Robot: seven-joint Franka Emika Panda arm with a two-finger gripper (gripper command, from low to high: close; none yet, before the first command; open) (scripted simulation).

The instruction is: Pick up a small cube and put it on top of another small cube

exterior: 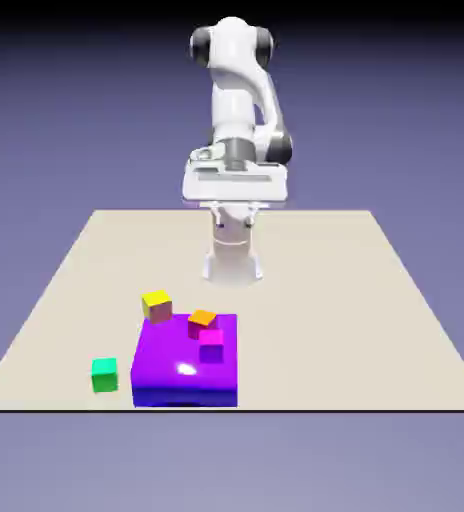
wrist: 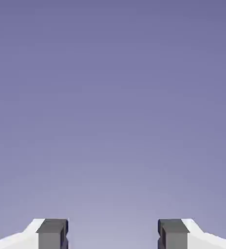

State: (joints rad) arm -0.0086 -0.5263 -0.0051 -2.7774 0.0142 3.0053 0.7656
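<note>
1. Gripper (wrist: pixel 113 236): fingers spread apart, empty, facing only backdrop; nothing approached yet.
2. Green cube (exterior: pixel 104 374) sits alone just left of the purple block (exterior: pixel 186 372), free to grasp.
3. Yellow cube (exterior: pixel 157 305) stands at that block's far-left corner, top clear for stacking.

A pale beige table (exterior: pixel 376 300) spreads wide under soft, even light, its near edge a dark line. Behind and below it, plain blue-violet backdrop (exterior: pixel 66 110), darkening toward the top. The hand view shows only that same violet haze.

gripper (wrist: pixel 113 236) raised, jaws spread apart
</note>
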